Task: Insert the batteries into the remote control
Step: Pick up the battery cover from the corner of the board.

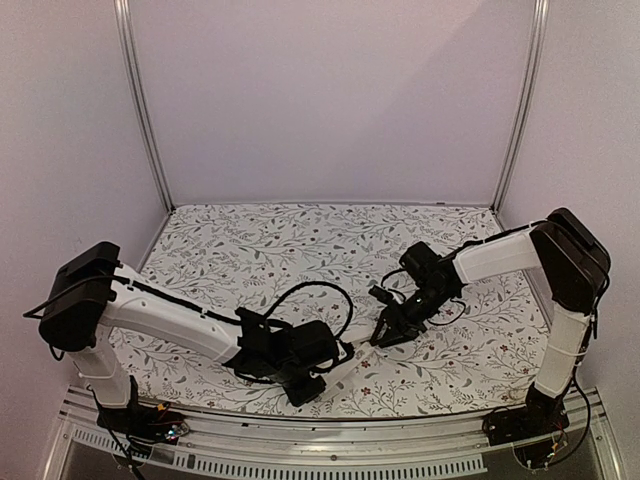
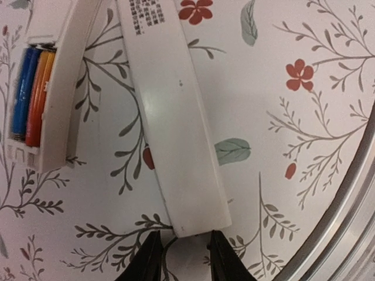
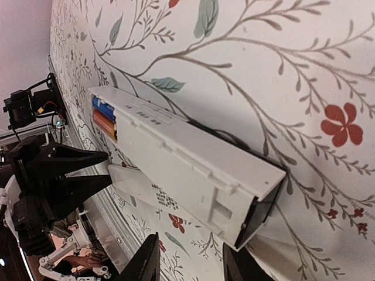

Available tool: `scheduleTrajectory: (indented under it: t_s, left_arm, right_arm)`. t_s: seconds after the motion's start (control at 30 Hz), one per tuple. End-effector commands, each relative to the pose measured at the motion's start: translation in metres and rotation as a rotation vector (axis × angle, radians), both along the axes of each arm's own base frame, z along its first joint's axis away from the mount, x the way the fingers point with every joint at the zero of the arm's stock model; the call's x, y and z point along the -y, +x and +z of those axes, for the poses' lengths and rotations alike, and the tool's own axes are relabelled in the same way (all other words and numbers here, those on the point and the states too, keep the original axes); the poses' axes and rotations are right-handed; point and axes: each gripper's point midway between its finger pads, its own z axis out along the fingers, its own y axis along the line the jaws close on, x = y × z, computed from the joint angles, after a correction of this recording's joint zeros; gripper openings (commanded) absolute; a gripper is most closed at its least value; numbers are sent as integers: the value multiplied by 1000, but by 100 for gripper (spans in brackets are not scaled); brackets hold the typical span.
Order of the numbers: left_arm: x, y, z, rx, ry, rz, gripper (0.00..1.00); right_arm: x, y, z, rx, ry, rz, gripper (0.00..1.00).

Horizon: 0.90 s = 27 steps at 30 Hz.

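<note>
The white remote control (image 2: 61, 88) lies on the flowered table, recess up. The blue battery (image 2: 23, 88) and the orange-red battery (image 2: 40, 96) sit side by side in the recess. A long white cover (image 2: 176, 134) with small print lies loose beside it. My left gripper (image 2: 184, 234) is partly closed, its tips at the cover's near end. In the right wrist view the remote (image 3: 193, 164) runs away from my open right gripper (image 3: 192, 241), both batteries (image 3: 105, 117) at its far end. The remote's near end sits above the right finger. In the top view both grippers (image 1: 335, 355) (image 1: 385, 335) nearly meet.
The table's metal front rail (image 2: 351, 193) runs close by on the right of the left wrist view and along the near edge (image 1: 330, 440). The left gripper's black fingers (image 3: 64, 170) show beyond the cover (image 3: 132, 178). Side posts and walls enclose the table.
</note>
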Motion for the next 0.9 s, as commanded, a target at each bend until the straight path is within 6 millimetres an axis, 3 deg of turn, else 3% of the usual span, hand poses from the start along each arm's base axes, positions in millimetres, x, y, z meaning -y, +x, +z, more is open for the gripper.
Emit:
scheduleTrajectory:
  t_s: [0.0,0.47,0.67,0.87]
  left_arm:
    - [-9,-7,-24,-49,62,-25,29]
    - [-10,-6,-26,-52,60,-26,28]
    - [-10,-6,-27,-51,60,-31,28]
    - [-10,-6,-27,-47,60,-34,27]
  right_arm:
    - [-2,20,2,83,-7,-44,37]
    - [-12,2,-25,-47,19,11,30]
    - [-18,-12,-21,-132,107,33,20]
    - [-19,-15,0,-149,185,23,8]
